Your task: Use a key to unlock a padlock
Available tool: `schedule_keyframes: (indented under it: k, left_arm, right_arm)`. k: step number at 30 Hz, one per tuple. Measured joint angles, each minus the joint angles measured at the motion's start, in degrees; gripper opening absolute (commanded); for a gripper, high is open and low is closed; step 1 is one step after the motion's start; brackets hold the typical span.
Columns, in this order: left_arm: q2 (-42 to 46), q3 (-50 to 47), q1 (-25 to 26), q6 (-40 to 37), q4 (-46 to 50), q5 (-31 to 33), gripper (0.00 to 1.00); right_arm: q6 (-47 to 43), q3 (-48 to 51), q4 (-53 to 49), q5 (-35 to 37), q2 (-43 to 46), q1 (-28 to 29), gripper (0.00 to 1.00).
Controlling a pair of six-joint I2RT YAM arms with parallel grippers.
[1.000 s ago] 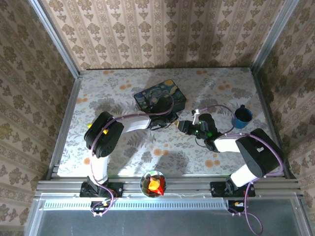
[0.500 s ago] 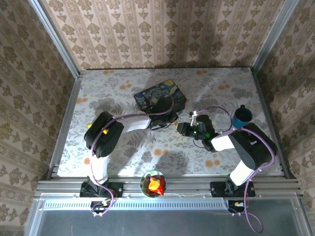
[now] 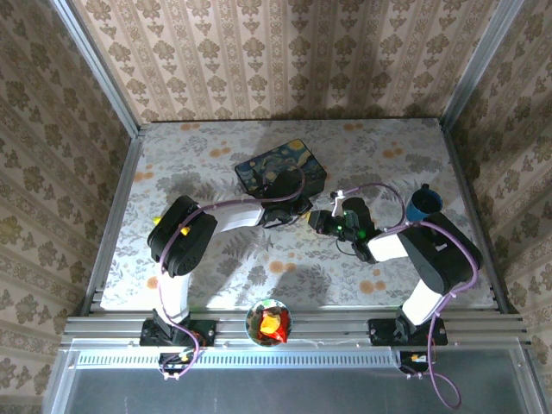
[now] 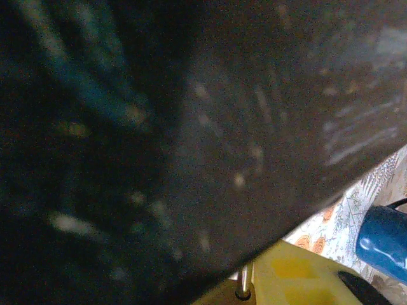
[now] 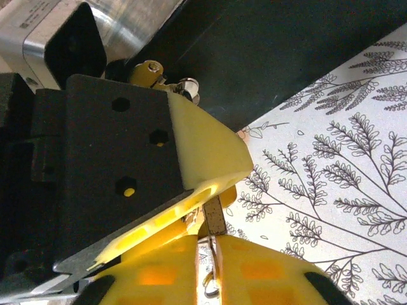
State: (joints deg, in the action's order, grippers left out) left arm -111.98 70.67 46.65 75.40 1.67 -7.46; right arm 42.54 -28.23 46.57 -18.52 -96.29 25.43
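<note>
We see the left gripper (image 3: 301,210) pinching the padlock (image 4: 241,290), close against the box (image 3: 278,169) at its 5 o'clock edge. The right gripper (image 3: 316,221), at the padlock's 4 o'clock, is clamped on the key (image 5: 213,219), whose blade tip reaches the left gripper.

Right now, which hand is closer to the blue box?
Left. The left hand is right beside the near edge of the box. The right hand is just past it, farther from the box.

You are inspecting a staged robot test cell, not a home: damask wallpaper panels (image 3: 285,52) hung on aluminium framing (image 3: 95,65) enclose a floral-covered table (image 3: 198,155) with a metal base rail (image 3: 328,326).
</note>
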Motion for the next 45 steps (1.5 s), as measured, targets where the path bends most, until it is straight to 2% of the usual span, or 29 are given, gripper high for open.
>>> schedule_keyframes:
  k: [2, 3, 4, 7, 9, 11, 16, 20, 22, 26, 32, 39, 45]
  left_arm:
    - [0.0, 0.0, -0.26, -0.09, -0.07, 0.11, 0.24]
    - [0.0, -0.02, -0.33, -0.2, -0.22, 0.15, 0.42]
    - [0.0, -0.13, -0.35, -0.5, -0.42, 0.15, 0.5]
    - [0.07, -0.83, 0.13, -1.55, -2.67, -0.85, 0.52]
    - [0.72, -2.78, 0.15, -2.71, -5.66, -0.46, 0.65]
    - [2.03, -5.66, 0.2, -4.11, -9.38, -0.37, 0.66]
    - [3.72, -11.1, 0.57, -6.71, -18.97, 0.9, 0.6]
    - [3.72, -13.31, 0.55, -7.96, -23.91, 2.16, 0.49]
    - [3.69, -13.97, 0.52, -8.72, -25.24, 2.73, 0.41]
    - [3.65, -14.45, 0.5, -9.55, -26.12, 3.91, 0.31]
    - [3.61, -14.6, 0.46, -11.08, -26.84, 4.96, 0.02]
    - [3.61, -14.67, 0.46, -12.28, -27.17, 5.16, 0.0]
    - [3.61, -14.53, 0.5, -12.41, -26.64, 5.38, 0.0]
  right_arm:
    - [0.72, 0.0, 1.2, 0.0, -0.61, -0.04, 0.0]
    - [1.16, 0.02, 1.86, -0.04, -0.94, -0.04, 0.0]
    - [1.55, 0.04, 2.58, 0.0, -1.27, -0.04, 0.0]
    - [3.15, 0.04, 4.31, 0.02, -2.12, 0.0, 0.0]
    - [4.31, 0.04, 4.74, -0.15, -2.45, 0.02, 0.0]
    - [5.33, 0.02, 5.38, -0.35, -2.82, 0.13, 0.0]
    - [7.45, -0.02, 6.21, -0.48, -3.1, 0.39, 0.0]
    - [8.7, -0.02, 6.19, -0.31, -3.19, 0.37, 0.0]
    - [9.18, -0.07, 6.64, -0.28, -3.19, 0.33, 0.0]
    - [10.12, -0.11, 7.15, -0.11, -3.19, 0.26, 0.0]
    - [10.43, -0.13, 6.75, 1.07, -3.21, -0.17, 0.01]
    - [9.38, -0.7, 4.39, 2.1, -2.56, 0.15, 0.24]
    - [0.7, -2.34, -10.36, 10.47, 7.13, 4.35, 0.24]
